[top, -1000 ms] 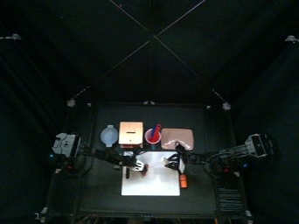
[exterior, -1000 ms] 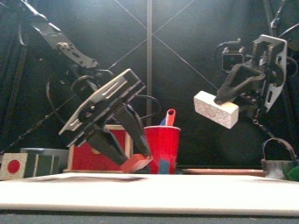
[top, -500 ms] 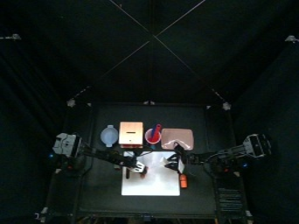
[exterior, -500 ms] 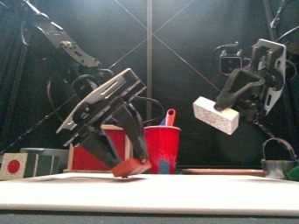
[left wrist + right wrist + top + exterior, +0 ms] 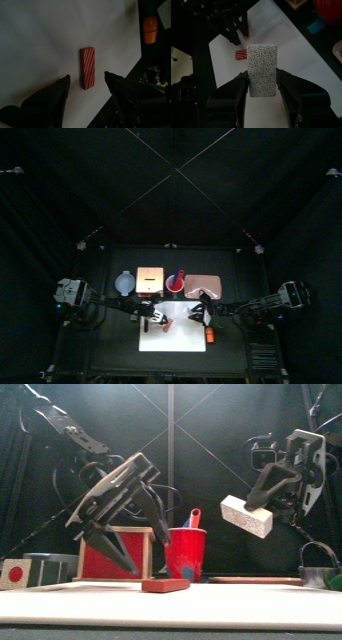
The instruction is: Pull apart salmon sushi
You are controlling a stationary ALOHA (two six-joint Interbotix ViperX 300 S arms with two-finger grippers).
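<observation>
Left gripper hangs open above the tabletop, jaws spread wide, and directly under them lies the salmon top, a red strip with pale diagonal stripes, flat on the white sheet and touching neither jaw. From the front, that red piece sits on the sheet just below the left jaw tips, clear of them.

Right gripper is up in the air, clamped on the rice block, the whitish speckled half of the sushi, one jaw on each long side. In the front view the block is held tilted, well above the tabletop and off to the side of the left gripper, so the two halves are apart. Past the block, the right wrist view catches an end of the red piece on the sheet beneath, with the left arm beyond it.

Behind the left gripper stand a red cup and a red box. Beside the sheet, beyond the salmon top, lies a brighter orange piece.
</observation>
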